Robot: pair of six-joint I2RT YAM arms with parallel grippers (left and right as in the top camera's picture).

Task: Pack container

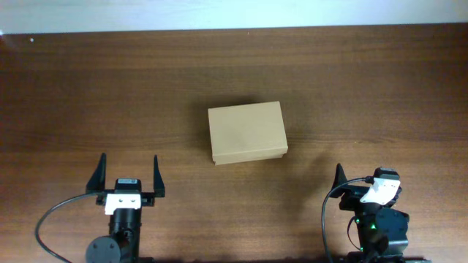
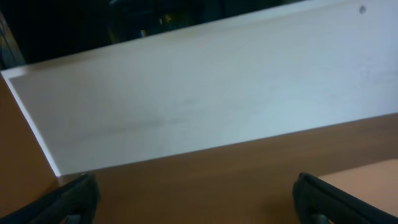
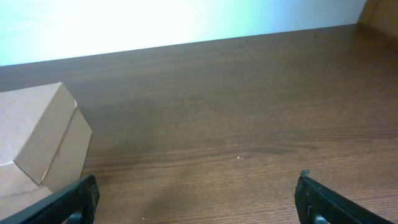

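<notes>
The container [image 1: 246,132] is a small tan cardboard box with its lid shut, lying flat at the middle of the dark wooden table [image 1: 351,88]. My left gripper [image 1: 128,174] is open and empty, in front of the box and to its left. My right gripper [image 1: 365,179] is open and empty, in front of the box and to its right. In the left wrist view the fingers [image 2: 199,205] are wide apart and a corner of the box [image 2: 373,180] shows at the lower right. In the right wrist view the fingers [image 3: 199,199] are wide apart and the box [image 3: 37,143] sits at the left edge.
A white surface [image 1: 234,14] runs along the table's far edge; it also shows in the left wrist view [image 2: 205,93]. Nothing but the box lies on the table.
</notes>
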